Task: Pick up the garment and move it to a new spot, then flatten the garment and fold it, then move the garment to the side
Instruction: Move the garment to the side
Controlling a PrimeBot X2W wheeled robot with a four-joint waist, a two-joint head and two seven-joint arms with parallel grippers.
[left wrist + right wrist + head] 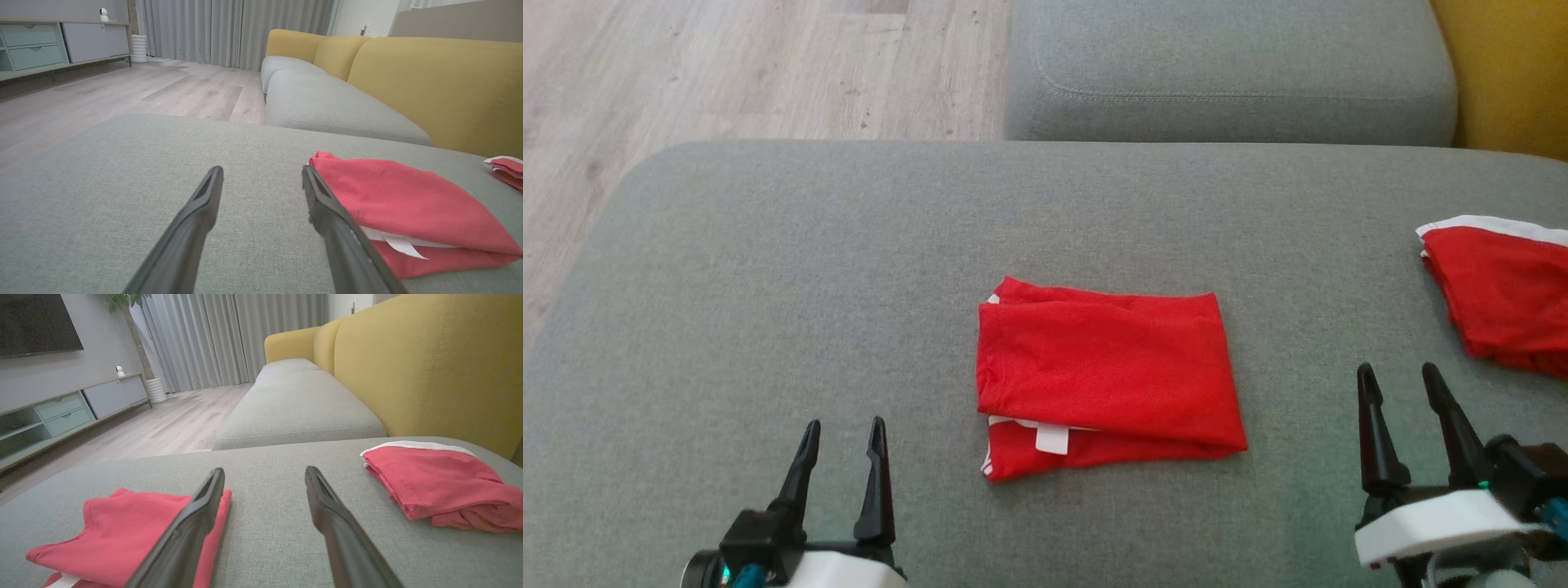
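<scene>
Folding looks finished: the garment (1107, 371) lies between the left gripper (845, 423) and right gripper (1396, 369) (both wide, empty); next comes gripping its edge and shifting it aside.

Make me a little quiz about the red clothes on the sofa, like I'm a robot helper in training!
1. True or false: the middle garment is folded.
2. Where does the second garment lie from it? A) to the robot's left B) to the robot's right C) on top of it
3. Fill in: both pairs of jaws stand ____ and hold nothing.
Key: 1 true; 2 B; 3 open.
</scene>
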